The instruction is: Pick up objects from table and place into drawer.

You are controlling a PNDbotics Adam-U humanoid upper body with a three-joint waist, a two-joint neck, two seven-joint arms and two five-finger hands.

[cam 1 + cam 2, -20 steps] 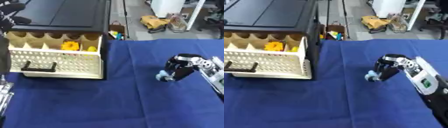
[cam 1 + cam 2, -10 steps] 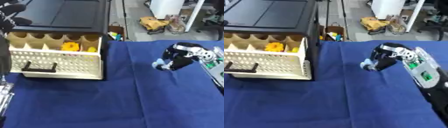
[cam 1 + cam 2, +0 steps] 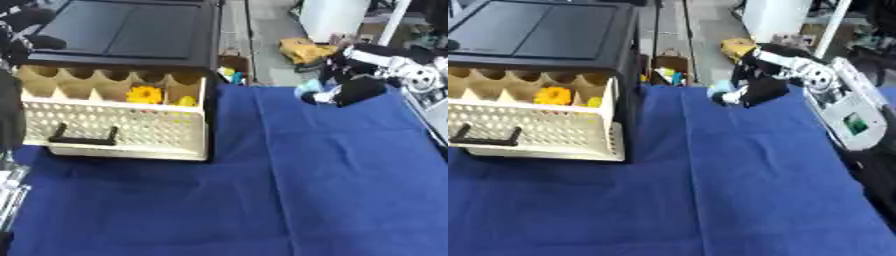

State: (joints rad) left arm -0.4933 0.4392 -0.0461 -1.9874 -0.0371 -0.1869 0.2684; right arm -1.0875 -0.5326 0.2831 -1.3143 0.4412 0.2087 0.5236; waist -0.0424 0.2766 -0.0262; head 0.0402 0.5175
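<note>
Right eye view shows the right hand (image 3: 756, 85) raised over the far edge of the blue worktop (image 3: 737, 190), fingers curled round a small pale blue object (image 3: 721, 91), well right of the drawer (image 3: 535, 122). Drawer is pulled out of the black cabinet (image 3: 544, 35), cream, perforated front, black handle (image 3: 485, 137), yellow flower-like item (image 3: 553, 95) in a front compartment. This view also shows the forearm's white casing (image 3: 846, 110). Left eye view alone shows silver parts at the lower left edge, likely the left hand (image 3: 10, 192); can't tell its fingers.
</note>
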